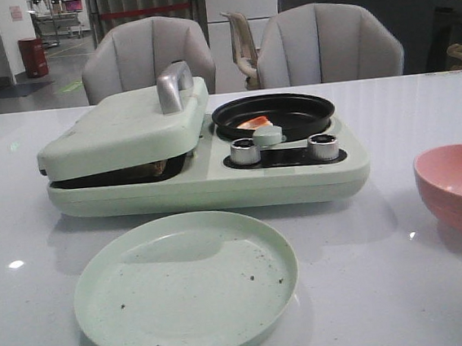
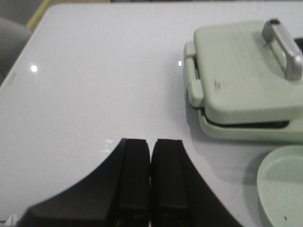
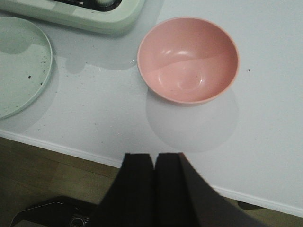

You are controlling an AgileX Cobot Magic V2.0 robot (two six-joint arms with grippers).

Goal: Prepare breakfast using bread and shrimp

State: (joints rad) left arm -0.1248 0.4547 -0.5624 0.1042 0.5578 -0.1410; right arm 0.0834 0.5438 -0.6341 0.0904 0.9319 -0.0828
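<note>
The shrimp, orange-pink and white, lies in the black round pan on the right half of the pale green breakfast maker. The maker's sandwich lid is down, slightly ajar. The bread is almost wholly hidden under it; only a brownish sliver shows in the gap. My left gripper is shut and empty over bare table to the left of the maker. My right gripper is shut and empty at the table's front edge, short of the pink bowl. Neither gripper shows in the front view.
An empty pale green plate sits in front of the maker. The empty pink bowl stands at the right. Two silver knobs are on the maker's front. Two grey chairs stand behind the table.
</note>
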